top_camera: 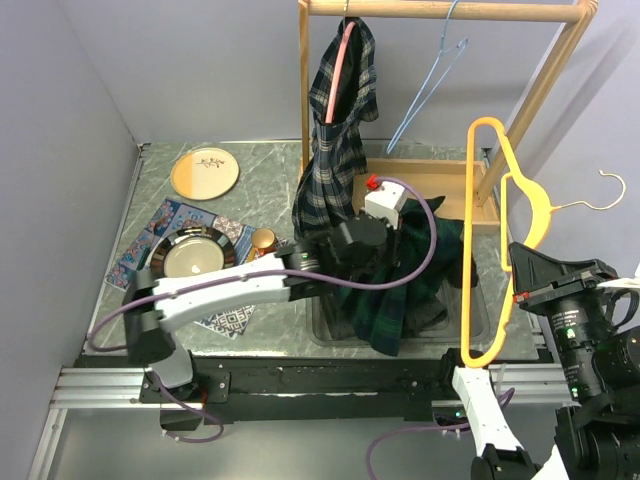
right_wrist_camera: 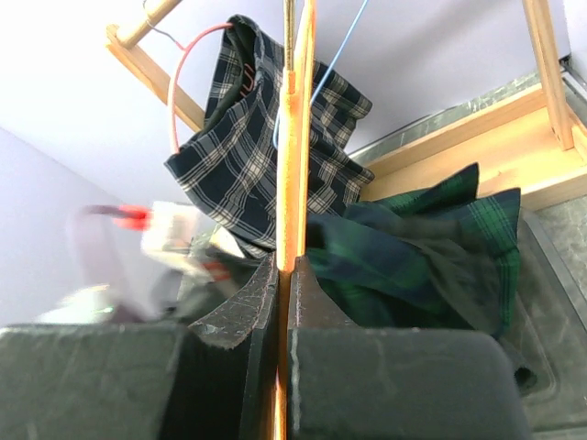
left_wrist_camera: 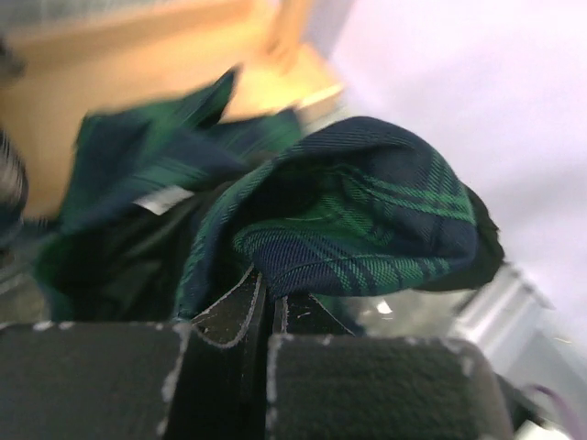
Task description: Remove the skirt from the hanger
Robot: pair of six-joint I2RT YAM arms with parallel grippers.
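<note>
The dark green plaid skirt (top_camera: 420,265) hangs in a bunch, free of the hanger, over a clear bin (top_camera: 478,305). My left gripper (top_camera: 392,252) is shut on a fold of it; in the left wrist view the jaws (left_wrist_camera: 268,289) pinch the skirt's edge (left_wrist_camera: 367,220). The orange hanger (top_camera: 497,240) is bare and stands upright to the right of the skirt. My right gripper (top_camera: 520,292) is shut on its lower side. In the right wrist view the hanger's bar (right_wrist_camera: 293,137) runs up between the closed jaws (right_wrist_camera: 284,266), and the skirt (right_wrist_camera: 413,247) lies just beyond.
A wooden rack (top_camera: 440,10) at the back holds a navy-and-white plaid skirt (top_camera: 340,120) on a pink hanger and a bare blue hanger (top_camera: 430,80). At the left are a plate (top_camera: 205,172), a black bowl (top_camera: 193,255), a small cup (top_camera: 264,240) and a patterned mat (top_camera: 150,235).
</note>
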